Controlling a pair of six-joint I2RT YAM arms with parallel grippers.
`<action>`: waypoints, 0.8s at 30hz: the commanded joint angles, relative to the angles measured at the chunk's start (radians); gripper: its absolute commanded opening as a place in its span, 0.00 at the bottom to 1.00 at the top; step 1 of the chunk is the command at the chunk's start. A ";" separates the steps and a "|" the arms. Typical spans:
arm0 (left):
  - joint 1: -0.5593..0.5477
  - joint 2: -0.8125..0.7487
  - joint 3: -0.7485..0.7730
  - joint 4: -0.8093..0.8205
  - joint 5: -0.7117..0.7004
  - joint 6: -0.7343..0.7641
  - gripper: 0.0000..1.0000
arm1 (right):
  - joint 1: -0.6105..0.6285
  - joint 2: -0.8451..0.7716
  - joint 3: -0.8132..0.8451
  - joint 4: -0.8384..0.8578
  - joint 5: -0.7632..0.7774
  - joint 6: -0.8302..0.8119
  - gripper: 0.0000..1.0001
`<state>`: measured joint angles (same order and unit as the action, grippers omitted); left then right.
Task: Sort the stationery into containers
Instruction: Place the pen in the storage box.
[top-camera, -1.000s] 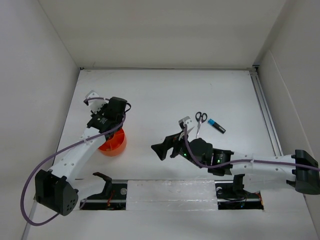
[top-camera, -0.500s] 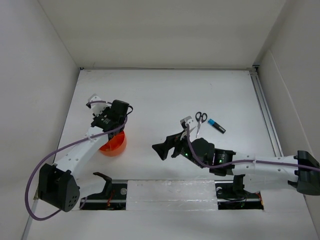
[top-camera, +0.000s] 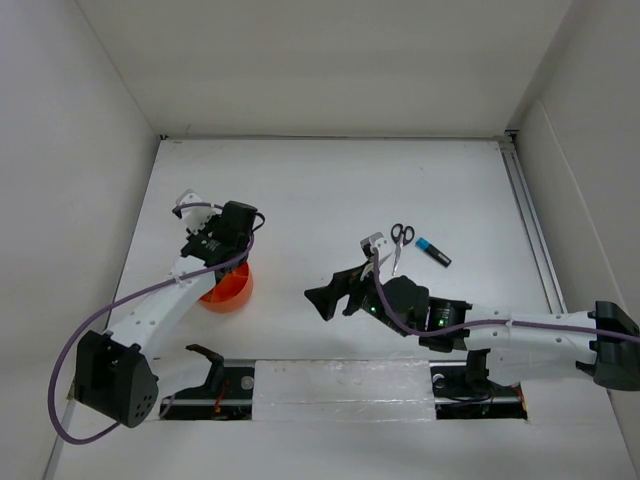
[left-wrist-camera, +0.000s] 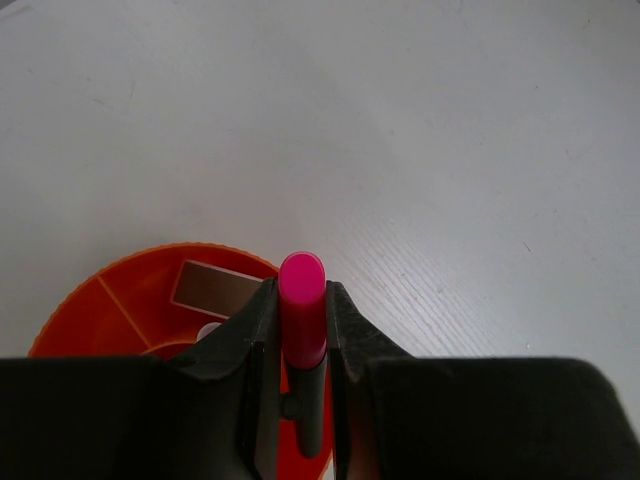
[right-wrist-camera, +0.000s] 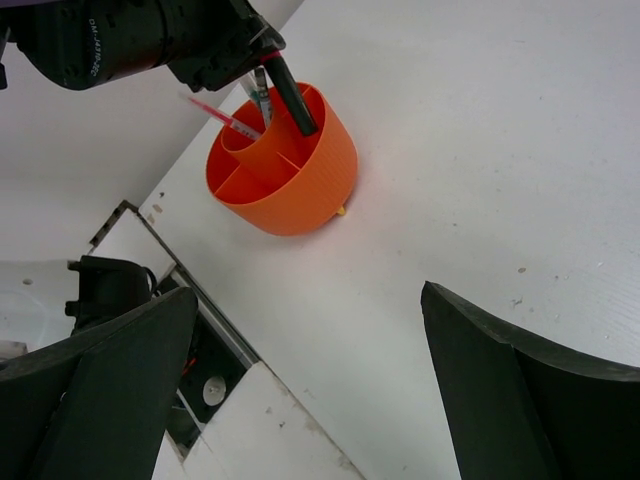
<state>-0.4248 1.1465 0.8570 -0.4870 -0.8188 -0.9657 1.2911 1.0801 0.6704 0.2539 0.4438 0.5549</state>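
From the top view, the cup (top-camera: 229, 289) sits near the table's (top-camera: 330, 180) left edge, toward the near side. My left arm hangs right over it, and from up here I can't make out what the left jaws carry. The scissors (top-camera: 400, 240) and marker (top-camera: 433, 252) lie just beside each other right of the middle, well apart from the cup. The right arm reaches across the near side, its jaws pointing at the cup but short of it.

On the left wrist view, the left jaws are almost closed, pinching the highlighter (left-wrist-camera: 302, 298) by its pink cap. They hold it upright above the cup. A pale flat block (left-wrist-camera: 208, 286) lies in one compartment, probably the eraser.

On the right wrist view, the right jaws are spread fully and hold nothing. The highlighter's black barrel dips inside the cup's rim, beside a pink pen (right-wrist-camera: 215, 112) that leans out of the cup.

I judge this to be the drop-off step for the highlighter. Next I'd part the left jaws just enough to let it slide in. Then I'd lift straight up so I don't knock the leaning pen. The scissors and marker are left to sort, and the right arm is better placed for them.
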 joint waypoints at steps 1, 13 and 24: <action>-0.002 -0.042 -0.007 0.011 0.004 0.015 0.00 | 0.007 -0.008 -0.003 0.016 -0.008 0.008 1.00; -0.002 -0.007 -0.007 0.001 0.004 0.015 0.00 | 0.007 -0.017 0.006 0.007 0.001 0.008 1.00; -0.011 -0.016 -0.027 -0.010 0.013 0.005 0.17 | 0.007 -0.017 -0.003 0.007 0.001 0.008 1.00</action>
<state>-0.4309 1.1389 0.8551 -0.4858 -0.7959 -0.9588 1.2911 1.0801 0.6704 0.2424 0.4438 0.5549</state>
